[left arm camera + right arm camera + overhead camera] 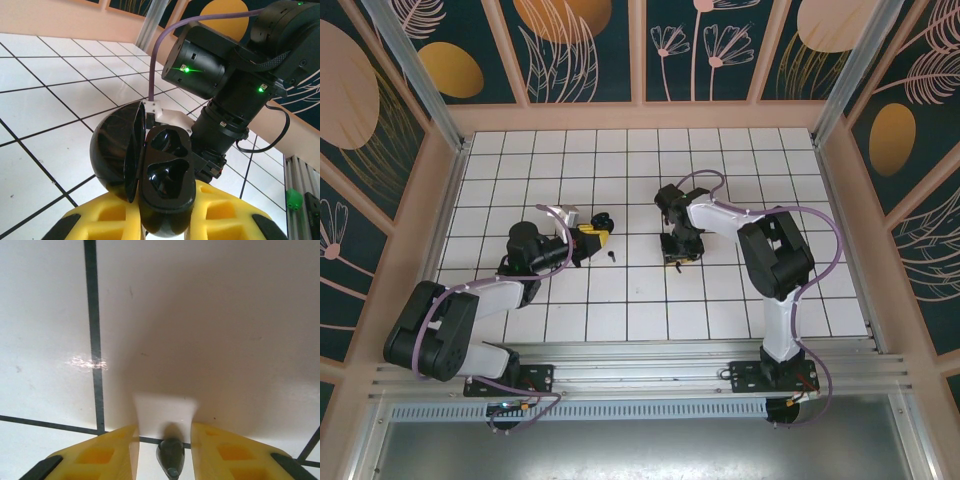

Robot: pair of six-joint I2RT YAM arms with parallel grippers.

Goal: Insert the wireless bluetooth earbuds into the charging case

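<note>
Pinching the charging case (167,175) from both sides, the left tool (167,222) has its yellow fingers (107,220) pressed in on the lower body of the case and carries it over the white tiled worktop (720,160).

Item 1, charging case. Glossy black, rounded, egg-like shell. Its lid (117,150) is swung open at the case's left side and stands nearly edge-on to the left wrist camera. Two moulded wells (167,142) are set in the case's face, one behind the other, both showing bare, dark, shiny hollows.

Item 2, dark earbud (171,457). Located to the right of the case, at the right tool (165,440). It sits between that tool's two yellow fingertips with a strip of pale tile showing on either side, so the fingers stand slightly spread rather than clamped on it. Small, dark grey to black, tapered, with a rounded end; finer detail is too blurred to tell. It rests on the tile.

Item 3, loose bud (612,255). A tiny black piece lying on the worktop just on the near side of the case — between the case and the right tool, touching neither.

Item 4, right arm (225,75). Black joint housings with small green lights and a purple cable, rising behind and to the right of the case.
</note>
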